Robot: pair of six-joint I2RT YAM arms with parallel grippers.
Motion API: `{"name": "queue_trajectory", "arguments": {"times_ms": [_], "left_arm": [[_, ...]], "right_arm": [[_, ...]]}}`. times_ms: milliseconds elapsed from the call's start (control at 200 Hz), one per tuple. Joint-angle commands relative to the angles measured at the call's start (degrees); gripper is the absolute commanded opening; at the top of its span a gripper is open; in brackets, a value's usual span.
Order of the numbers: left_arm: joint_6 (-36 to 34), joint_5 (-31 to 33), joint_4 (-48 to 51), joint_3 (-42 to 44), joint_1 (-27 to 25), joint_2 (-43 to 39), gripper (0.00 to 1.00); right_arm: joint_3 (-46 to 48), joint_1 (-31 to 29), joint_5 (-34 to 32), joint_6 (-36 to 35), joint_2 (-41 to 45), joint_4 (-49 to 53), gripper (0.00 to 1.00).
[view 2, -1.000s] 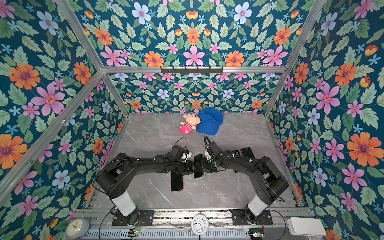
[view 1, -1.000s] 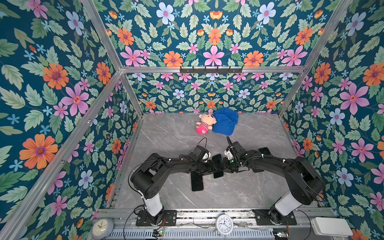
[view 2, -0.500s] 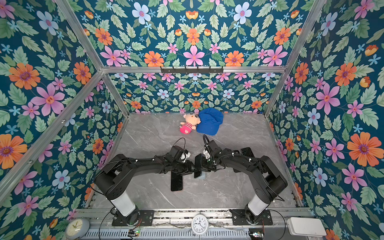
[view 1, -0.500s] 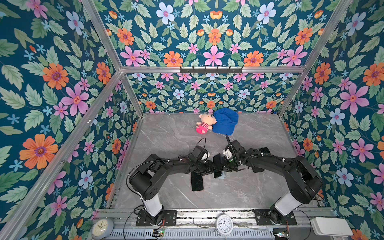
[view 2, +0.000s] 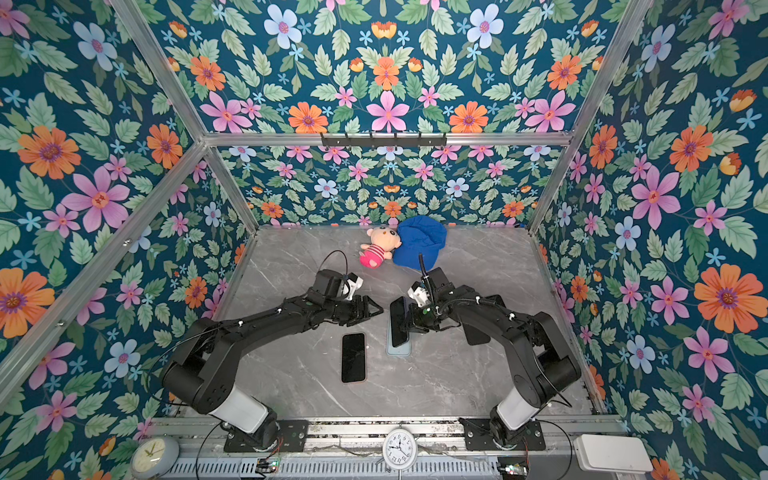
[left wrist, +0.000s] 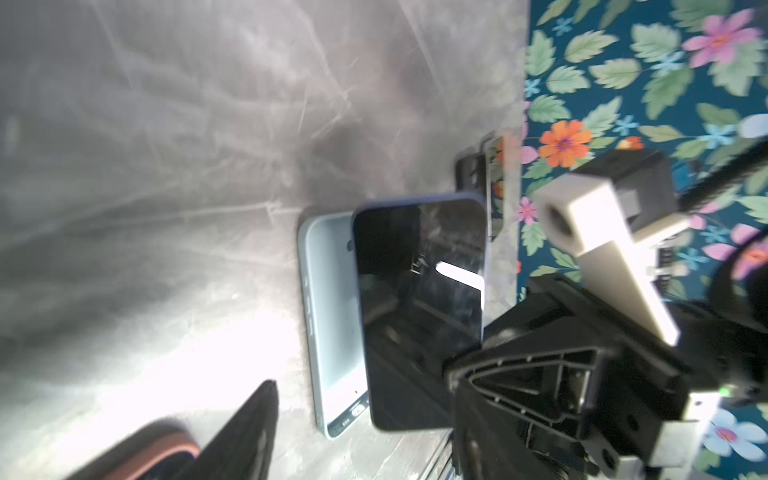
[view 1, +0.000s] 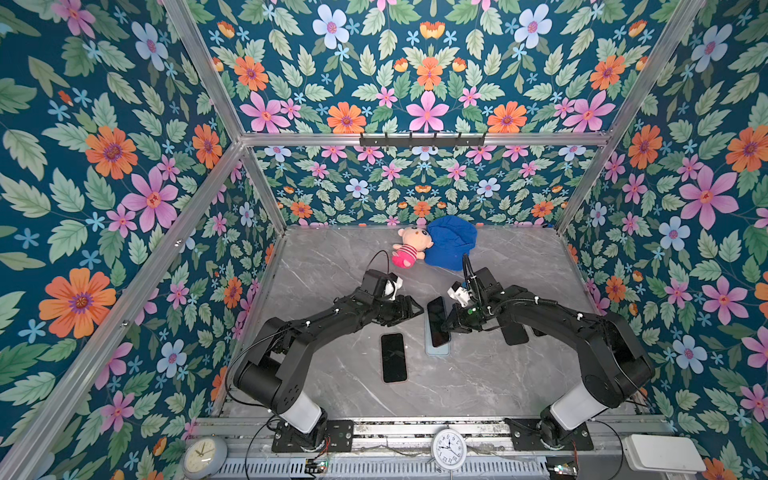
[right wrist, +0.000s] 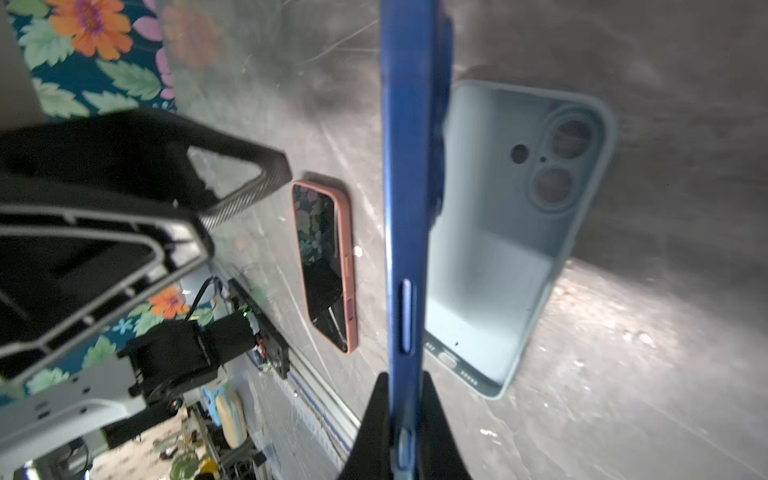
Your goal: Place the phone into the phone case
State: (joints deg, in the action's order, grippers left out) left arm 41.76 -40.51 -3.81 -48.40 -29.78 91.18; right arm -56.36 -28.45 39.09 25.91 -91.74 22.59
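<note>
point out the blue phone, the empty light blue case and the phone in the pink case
blue phone (right wrist: 405, 187): right wrist view, on its side edge
light blue case (right wrist: 494, 266): right wrist view, on its bare inner floor
phone in the pink case (view 1: 393, 357): a top view, on its dark screen

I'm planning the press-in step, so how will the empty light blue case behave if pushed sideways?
The case looks like thin matte silicone with low walls, so it would probably flex rather than stay rigid. Lying on the smooth marble table, it may slide when nudged. Being hollow, it is likely light.
</note>
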Motion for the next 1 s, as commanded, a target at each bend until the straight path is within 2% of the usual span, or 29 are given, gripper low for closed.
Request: {"name": "queue_trajectory", "arguments": {"times_ms": [0,200,420,735,925,995], "left_arm": [[-0.3,-9.5,-9.2,0.8,1.5,1.2,0.76],[10.2,-19.5,-31.9,5.7,3.1,3.4,0.77],[23.0,-24.9,-57.5,10.5,4.4,4.7,0.74],[43.7,-27.6,-89.9,13.2,7.0,13.4,0.53],[44.0,-27.8,-91.6,13.6,7.7,13.9,0.42],[43.9,-27.7,-91.6,13.7,7.9,13.9,0.36]], "right_arm": [[-0.1,0.1,9.0,-7.2,1.7,0.2,0.00],[1.4,1.1,15.9,-8.6,4.1,-2.6,0.00],[0.8,1.8,22.0,-9.9,2.0,-3.6,0.00],[-1.7,3.1,27.0,-12.0,-0.9,-2.2,0.00],[-3.1,3.2,28.1,-12.5,-2.7,-1.5,0.00],[-3.6,3.2,28.1,-12.7,-4.7,-1.1,0.00]]}}
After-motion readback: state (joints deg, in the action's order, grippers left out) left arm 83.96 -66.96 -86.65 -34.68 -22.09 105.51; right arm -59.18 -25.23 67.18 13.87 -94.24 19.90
